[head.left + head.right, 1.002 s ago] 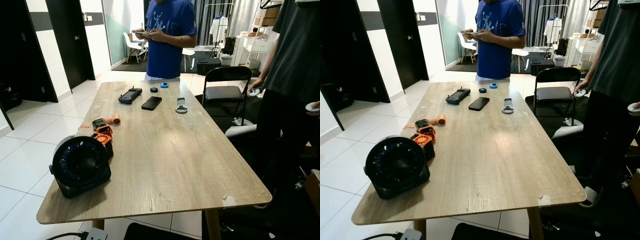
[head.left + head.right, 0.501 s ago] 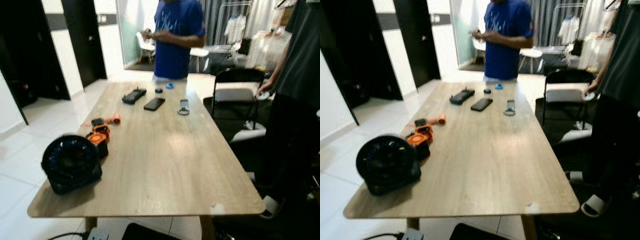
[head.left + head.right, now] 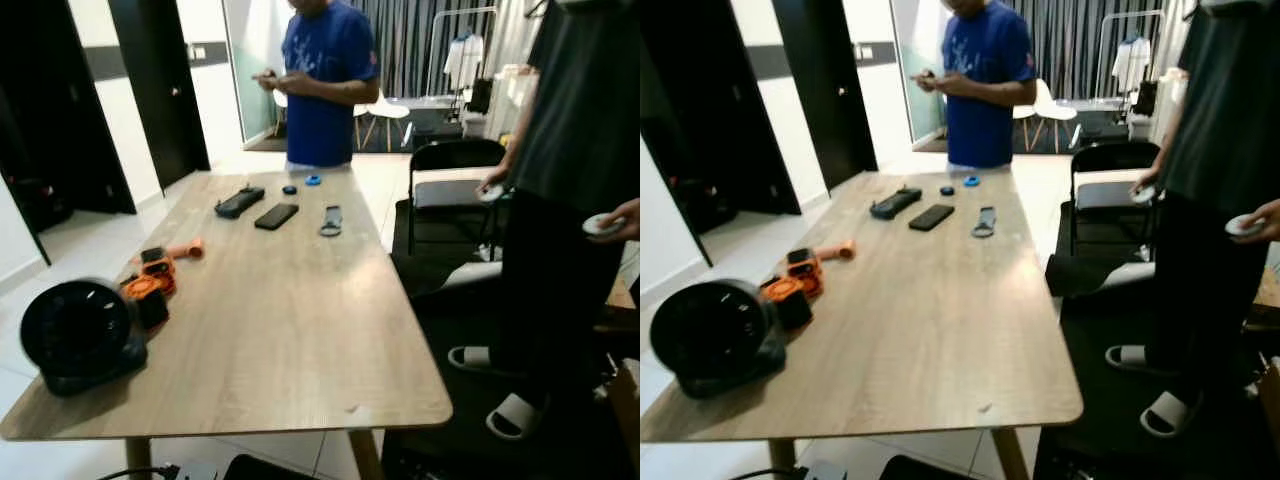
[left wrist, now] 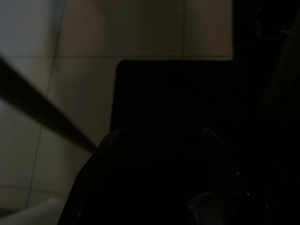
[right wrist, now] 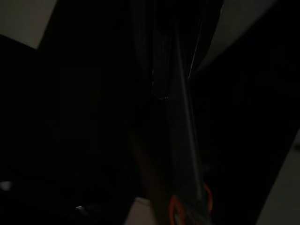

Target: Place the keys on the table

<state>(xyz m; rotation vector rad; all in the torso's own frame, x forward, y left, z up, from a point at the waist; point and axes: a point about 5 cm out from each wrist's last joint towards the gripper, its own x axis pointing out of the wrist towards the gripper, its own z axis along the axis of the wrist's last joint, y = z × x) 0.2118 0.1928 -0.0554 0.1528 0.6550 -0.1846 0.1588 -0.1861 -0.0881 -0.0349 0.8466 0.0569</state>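
While both grippers' states can't be told (wrist views dark) | wooden table (image 3: pixel 280 320) | black fan (image 3: pixel 75 335) at its left corner

nothing legible out here

no readable text anywhere right now. the person's blue shirt (image 3: pixel 985 60) at the far end of the tabletop (image 3: pixel 930 330) carries a pale printed graphic on the chest, but it's too blurred to make out any letters. the black phone (image 3: pixel 276 216), the dark controller (image 3: pixel 239 202) and the black fan (image 3: pixel 75 336) show no label that can be read. both wrist views are too dark for any marking.
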